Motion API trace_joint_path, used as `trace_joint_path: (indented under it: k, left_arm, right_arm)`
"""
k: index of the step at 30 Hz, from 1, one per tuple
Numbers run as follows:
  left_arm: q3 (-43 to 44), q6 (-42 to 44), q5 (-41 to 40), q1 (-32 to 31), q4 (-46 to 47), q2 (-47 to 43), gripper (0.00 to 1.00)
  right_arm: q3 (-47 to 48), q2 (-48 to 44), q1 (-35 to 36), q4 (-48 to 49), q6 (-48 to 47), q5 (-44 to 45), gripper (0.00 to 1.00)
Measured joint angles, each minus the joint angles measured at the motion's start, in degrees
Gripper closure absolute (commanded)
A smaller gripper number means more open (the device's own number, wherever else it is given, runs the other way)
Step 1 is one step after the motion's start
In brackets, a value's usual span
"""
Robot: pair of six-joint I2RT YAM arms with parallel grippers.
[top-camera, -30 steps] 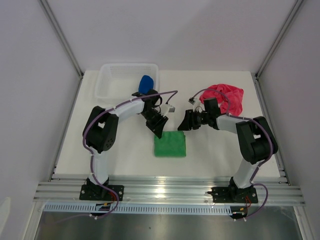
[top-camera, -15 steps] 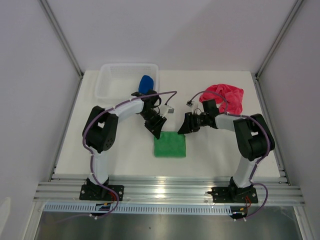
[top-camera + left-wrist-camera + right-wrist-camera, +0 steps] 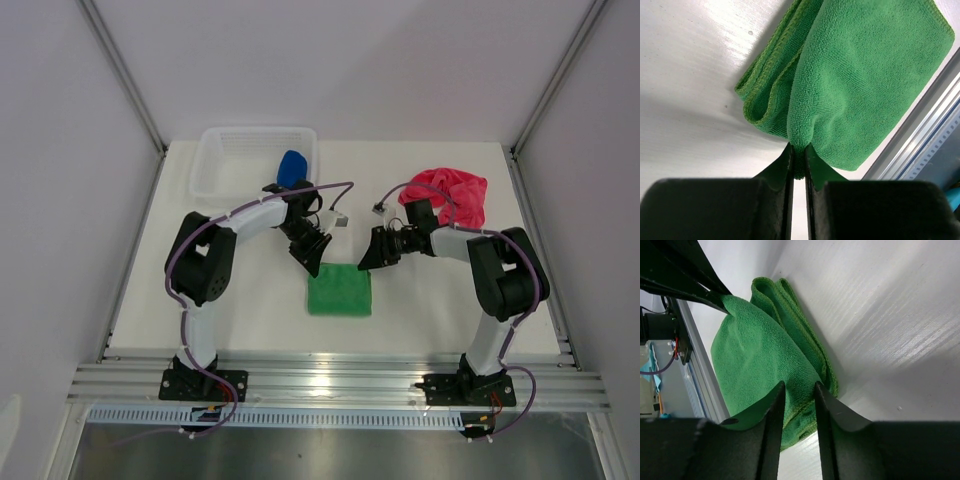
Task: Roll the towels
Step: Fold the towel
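The green towel (image 3: 340, 290) lies folded in a flat square at mid-table. My left gripper (image 3: 317, 260) is shut on its far left corner, a small pinch of cloth between the pads (image 3: 798, 150); the towel (image 3: 865, 75) is barely lifted. My right gripper (image 3: 366, 261) is at the far right corner, jaws a narrow gap apart (image 3: 799, 387) straddling the layered edge of the towel (image 3: 760, 360). The blue towel (image 3: 292, 167) sits rolled in the basket. The pink-red towel (image 3: 455, 195) lies crumpled at the back right.
A white mesh basket (image 3: 215, 140) stands at the back left. The left gripper's fingers (image 3: 690, 275) show in the right wrist view. A metal rail (image 3: 340, 380) runs along the table's near edge.
My right gripper has moved left and down to the towel's far right corner. My left gripper has stayed on the far left corner.
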Motion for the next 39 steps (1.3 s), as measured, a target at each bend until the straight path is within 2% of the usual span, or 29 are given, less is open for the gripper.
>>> trace_joint_path:
  k: [1, 4, 12, 21, 24, 29, 31, 34, 37, 38, 39]
  left_arm:
    - [0.0, 0.02, 0.0, 0.0, -0.02, 0.0, 0.91]
    - [0.0, 0.02, 0.0, 0.0, -0.02, 0.0, 0.97]
    - [0.0, 0.0, 0.5, 0.0, -0.5, -0.22, 0.99]
    - [1.29, -0.02, 4.28, 0.02, -2.23, -5.01, 0.99]
    - [1.6, -0.04, 4.96, 0.02, -2.12, -6.14, 0.95]
    - [2.08, -0.5, 3.63, 0.02, -0.9, -5.07, 0.94]
    - [2.58, -0.68, 2.69, 0.02, -0.24, -3.67, 0.91]
    - [2.69, -1.18, 1.18, 0.02, 1.25, -1.03, 0.8]
    - [2.69, -1.81, -0.48, 0.02, 2.51, 0.42, 0.76]
    - [2.71, -1.99, -1.18, 0.02, 3.04, 0.66, 0.68]
    - [2.73, -1.97, -1.84, 0.02, 3.52, 0.76, 0.65]
  right_arm:
    - [0.0, 0.07, 0.0, -0.22, -0.15, -0.17, 0.81]
    - [0.31, 0.44, 0.0, -1.11, -0.83, -0.59, 1.0]
    - [0.48, -1.33, 0.0, -2.89, -0.79, -0.17, 1.0]
    - [-3.23, -15.45, -0.04, -3.5, 0.96, 0.83, 1.0]
    - [-5.25, -16.28, -0.28, -2.99, 1.81, 1.75, 1.0]
    - [-6.45, -13.79, -1.2, -1.55, 3.15, 4.04, 1.0]
    - [-6.43, -12.31, -1.46, -0.52, 3.26, 4.66, 1.0]
    - [-6.43, -10.08, -1.73, 0.48, 3.69, 5.81, 1.0]
    - [-6.34, -8.68, -1.86, 1.86, 4.37, 6.51, 0.83]
    - [-6.16, -8.2, -1.88, 2.34, 4.57, 6.97, 0.67]
    - [-6.01, -7.89, -1.88, 2.6, 4.83, 7.32, 0.64]
